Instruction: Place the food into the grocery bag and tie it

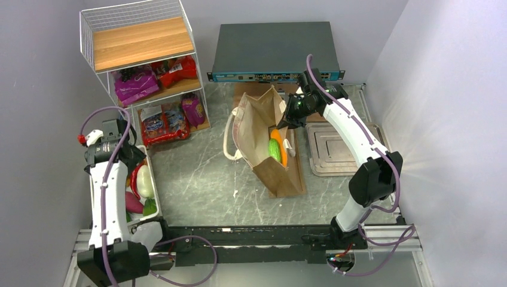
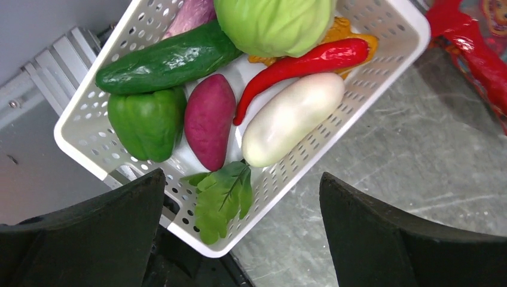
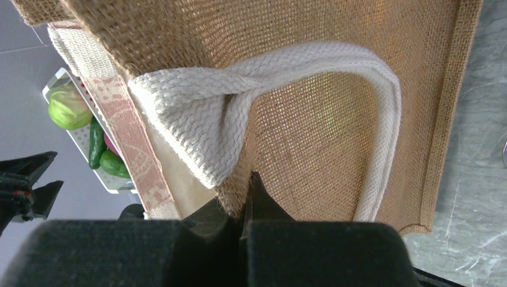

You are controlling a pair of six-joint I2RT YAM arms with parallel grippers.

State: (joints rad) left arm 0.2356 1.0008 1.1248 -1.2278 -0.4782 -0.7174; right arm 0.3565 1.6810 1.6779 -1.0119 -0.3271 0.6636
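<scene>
Hovering over the white basket (image 2: 78,137) at the table's left edge, the left gripper (image 2: 242,197) has its jaws spread wide and holds nothing; beneath it lie the pale-green cabbage (image 2: 272,21), a cucumber (image 2: 167,60), a green pepper (image 2: 146,122), a red chilli (image 2: 305,63) and a white radish (image 2: 293,119). Just behind the basket, the wire shelf (image 1: 89,36) carries red snack packets (image 1: 160,128) and a purple packet (image 1: 192,109). At centre the grocery bag (image 1: 257,128) gapes open with the orange carrot (image 1: 282,149) inside. The right gripper (image 3: 245,200) is pinched tight on the bag's upper edge, beside a cream handle (image 3: 382,119)
</scene>
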